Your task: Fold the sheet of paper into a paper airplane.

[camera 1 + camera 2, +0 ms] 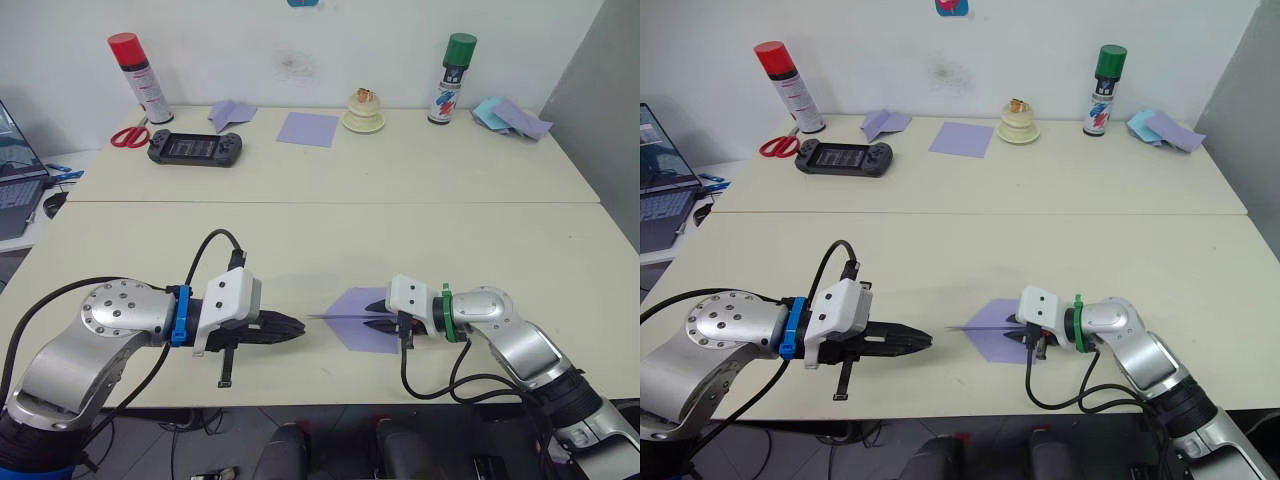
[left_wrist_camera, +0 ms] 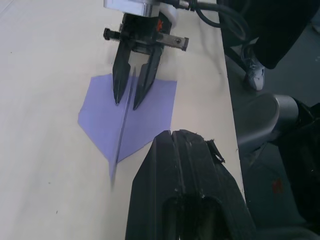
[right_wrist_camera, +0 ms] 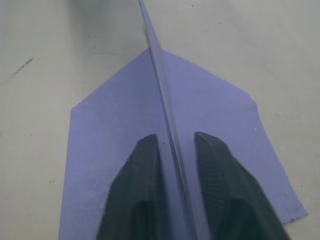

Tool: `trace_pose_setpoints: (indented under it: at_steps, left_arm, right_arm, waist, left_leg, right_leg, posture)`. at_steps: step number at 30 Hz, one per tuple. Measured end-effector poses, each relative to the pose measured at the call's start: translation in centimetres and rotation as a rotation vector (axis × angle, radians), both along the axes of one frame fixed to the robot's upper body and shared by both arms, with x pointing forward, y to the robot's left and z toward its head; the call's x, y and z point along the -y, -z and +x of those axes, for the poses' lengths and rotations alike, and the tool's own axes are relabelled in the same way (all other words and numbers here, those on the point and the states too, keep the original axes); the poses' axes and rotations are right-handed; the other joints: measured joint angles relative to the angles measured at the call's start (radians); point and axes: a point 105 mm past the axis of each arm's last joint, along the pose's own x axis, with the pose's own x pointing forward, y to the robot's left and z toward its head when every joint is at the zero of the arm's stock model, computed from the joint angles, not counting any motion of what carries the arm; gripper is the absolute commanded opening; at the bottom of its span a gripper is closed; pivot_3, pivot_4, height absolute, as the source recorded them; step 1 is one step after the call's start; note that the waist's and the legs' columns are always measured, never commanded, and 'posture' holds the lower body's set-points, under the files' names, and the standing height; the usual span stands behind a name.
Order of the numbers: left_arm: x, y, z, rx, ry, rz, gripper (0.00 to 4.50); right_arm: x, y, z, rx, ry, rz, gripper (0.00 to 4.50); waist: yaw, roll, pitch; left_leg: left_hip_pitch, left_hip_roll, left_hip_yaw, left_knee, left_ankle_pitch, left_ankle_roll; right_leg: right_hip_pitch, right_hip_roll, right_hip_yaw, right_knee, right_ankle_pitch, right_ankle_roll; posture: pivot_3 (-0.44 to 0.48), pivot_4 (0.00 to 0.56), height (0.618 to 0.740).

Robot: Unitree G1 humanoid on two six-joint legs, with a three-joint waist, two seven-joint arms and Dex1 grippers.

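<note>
While the left hand (image 1: 923, 341) waits closed near the desk (image 1: 300, 230) front edge, the right hand (image 2: 131, 92) straddles the paper airplane (image 3: 165, 150), fingers apart beside its raised keel, seemingly steadying the fold.

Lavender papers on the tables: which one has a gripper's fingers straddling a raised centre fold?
The paper airplane near the front edge, pointed like a dart. The right gripper has a finger on either side of its upright ridge. The flat lavender square and the folded lavender piece lie untouched at the back.
</note>
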Motion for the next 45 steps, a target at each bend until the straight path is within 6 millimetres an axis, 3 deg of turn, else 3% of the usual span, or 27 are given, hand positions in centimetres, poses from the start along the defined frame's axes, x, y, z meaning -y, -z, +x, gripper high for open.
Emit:
trace_pose_setpoints:
  at_steps: [3,9,13,17,23,26,27,32,37,40,45]
  left_arm:
    - [0.4,-0.7,0.3,0.002,-0.015,-0.031,0.00]
    - [1.9,-3.2,1.7,0.027,-0.054,-0.149,0.00]
    - [3.4,-5.0,3.3,0.040,-0.106,-0.237,0.00]
    - [4.7,-4.7,4.4,0.033,-0.132,-0.214,0.00]
    - [6.3,-4.9,6.0,0.077,-0.172,-0.204,0.00]
    - [6.3,-4.5,6.3,0.076,-0.185,-0.191,0.00]
    - [6.1,-4.2,6.5,0.074,-0.199,-0.185,0.53]
    - [4.2,-1.8,7.1,0.044,-0.334,-0.170,2.03]
    - [-1.0,0.1,7.1,0.090,-0.585,-0.126,3.58]
    - [-3.8,1.0,6.0,0.107,-0.690,-0.090,4.46]
    - [-9.1,3.5,3.4,0.097,-0.886,0.054,4.46]
  right_arm:
    - [0.2,0.1,0.0,-0.002,0.019,0.008,0.02]
    - [1.4,-0.1,0.2,-0.049,0.239,0.096,0.02]
    - [6.3,-0.7,2.2,-0.033,0.675,0.217,0.02]
    - [9.9,-1.1,3.7,-0.006,1.008,0.328,0.02]
    - [9.5,-0.9,5.8,-0.079,1.172,0.446,0.02]
    - [9.7,-0.8,6.1,-0.093,1.202,0.467,0.55]
    - [9.6,-0.9,6.1,-0.095,1.197,0.470,0.92]
    - [9.7,-2.6,5.3,-0.053,1.102,0.459,2.73]
    - [9.9,-5.4,3.3,0.021,0.883,0.398,4.48]
    - [10.4,-5.8,1.9,0.025,0.746,0.324,4.50]
    - [12.9,-6.0,-0.5,0.063,0.546,0.167,4.50]
  waist:
    - [0.000,0.000,0.000]
    - [0.003,0.000,0.000]
    - [0.005,0.000,0.000]
    - [-0.004,0.000,0.000]
    - [-0.011,0.000,0.000]
    - [-0.010,0.000,0.000]
    - [-0.009,0.000,0.000]
    - [-0.009,0.001,0.000]
    - [-0.011,0.001,0.001]
    - [-0.005,0.002,0.001]
    - [0.001,0.002,0.001]
  left_leg:
    - [0.000,0.000,0.000,0.003,0.000,0.000]
    - [0.000,0.000,-0.001,0.007,0.000,0.000]
    - [0.000,-0.001,-0.001,0.008,0.000,0.000]
    - [0.002,0.000,0.001,0.007,0.000,0.000]
    - [0.003,0.002,0.004,0.007,0.000,0.000]
    - [0.002,0.001,0.005,0.007,0.000,0.000]
    - [0.002,0.001,0.005,0.006,0.000,0.000]
    - [-0.002,0.001,0.005,0.006,0.000,0.001]
    - [-0.002,0.002,0.002,0.005,0.000,0.001]
    - [-0.002,0.001,0.002,0.005,0.000,0.001]
    - [-0.002,0.001,0.005,0.006,0.000,0.001]
  right_leg:
    - [0.001,0.000,0.000,0.001,0.000,0.000]
    - [0.004,0.000,0.000,0.001,0.001,0.002]
    - [0.004,0.000,0.001,0.001,0.002,0.003]
    - [0.004,0.002,0.003,0.002,0.002,0.003]
    - [0.003,0.004,0.003,0.003,0.002,0.002]
    - [0.003,0.004,0.003,0.002,0.003,0.001]
    - [0.003,0.004,0.004,0.002,0.003,0.001]
    - [-0.001,0.003,0.004,0.002,0.003,0.001]
    - [-0.002,0.003,0.004,0.002,0.003,0.001]
    - [-0.002,0.002,0.004,0.001,0.003,0.001]
    - [0.000,0.002,0.004,0.000,0.001,0.004]
  posture:
    - [0.000,0.150,0.740]
    - [0.000,0.150,0.740]
    - [0.000,0.150,0.740]
    - [0.000,0.150,0.740]
    - [0.000,0.150,0.740]
    - [0.000,0.150,0.740]
    - [0.000,0.150,0.740]
    - [0.000,0.150,0.740]
    - [0.000,0.150,0.740]
    - [0.000,0.150,0.740]
    - [0.000,0.150,0.740]
